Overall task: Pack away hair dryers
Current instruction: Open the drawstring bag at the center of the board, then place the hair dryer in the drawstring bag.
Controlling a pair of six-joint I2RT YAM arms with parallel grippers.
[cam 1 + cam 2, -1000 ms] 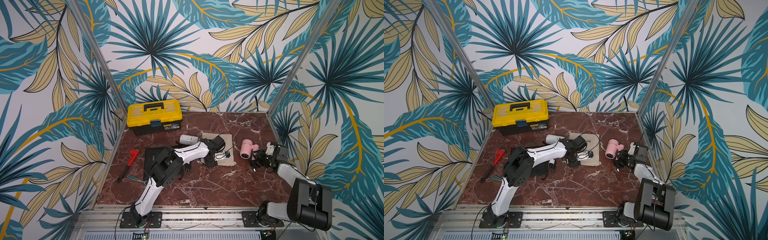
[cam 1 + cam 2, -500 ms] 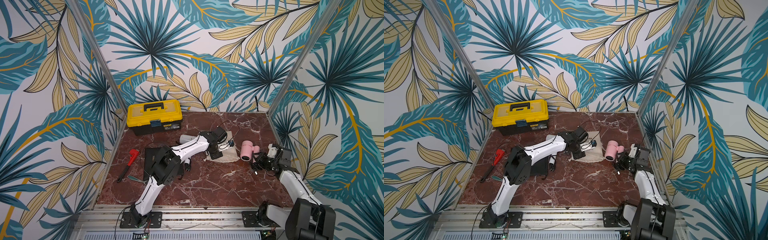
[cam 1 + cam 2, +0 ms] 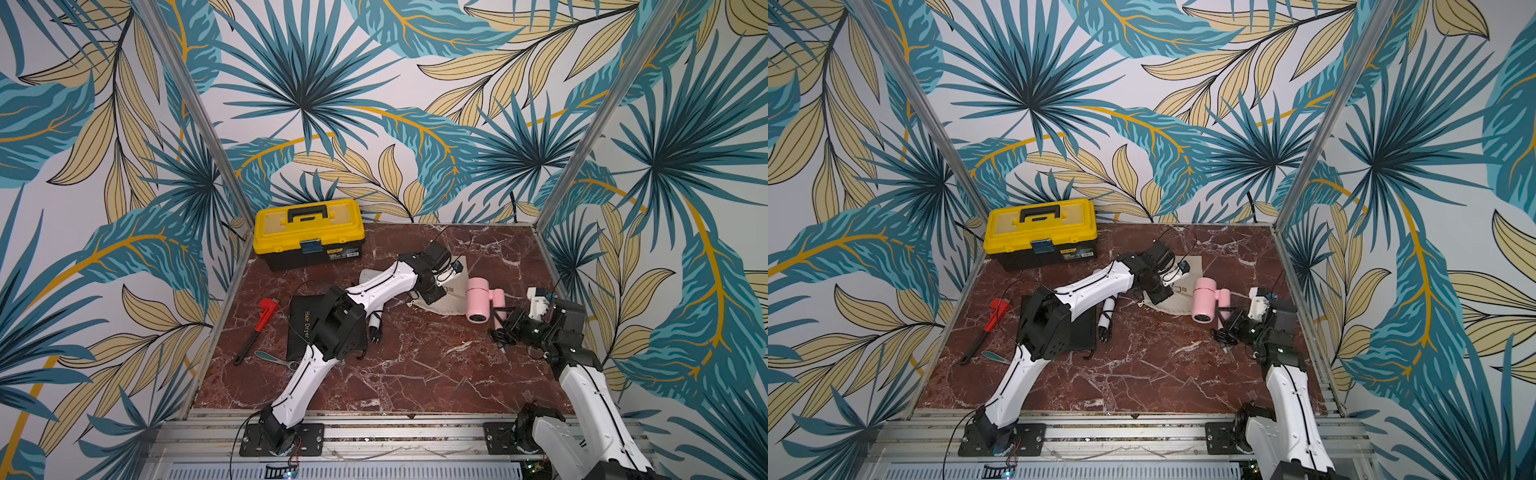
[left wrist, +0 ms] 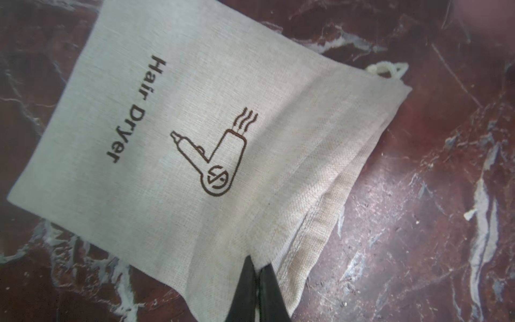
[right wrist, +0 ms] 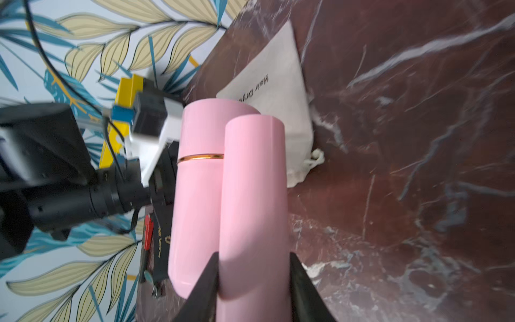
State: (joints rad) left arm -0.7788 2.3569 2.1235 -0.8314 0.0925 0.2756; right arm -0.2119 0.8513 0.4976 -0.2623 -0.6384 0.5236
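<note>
Pink hair dryer (image 3: 478, 297): held up off the worktop by the right claw, at 3 o'clock, folded, with the handle alongside the barrel.
Handling: probably light, rigid, glossy plastic. It is round, so it could twist or slip in a pinch. The slim handle is the sensible hold, as the barrel looks too broad.
Cord (image 3: 500, 336): black, bunched at 5 o'clock of the dryer. It is floppy and likely to snag when bagged.
Right claw (image 5: 253, 259): clamped across the handle near its end, with a finger pressed on each side.
Beige pouch (image 4: 195, 139): soft cloth lying flat at 9 o'clock of the pink dryer. It is just beside it or slightly under it; I cannot tell which. The mouth is not spread.
Left claw (image 4: 257, 264): clenched, pinching the pouch's hem at a corner of the mouth.
White hair dryer (image 3: 1106, 309): near the worktop's centre, largely hidden under the left arm and unheld.
Black pouch (image 3: 305, 328): flat, at 9 o'clock.
Toolbox (image 3: 307, 237): yellow, lid down, at 11 o'clock.
</note>
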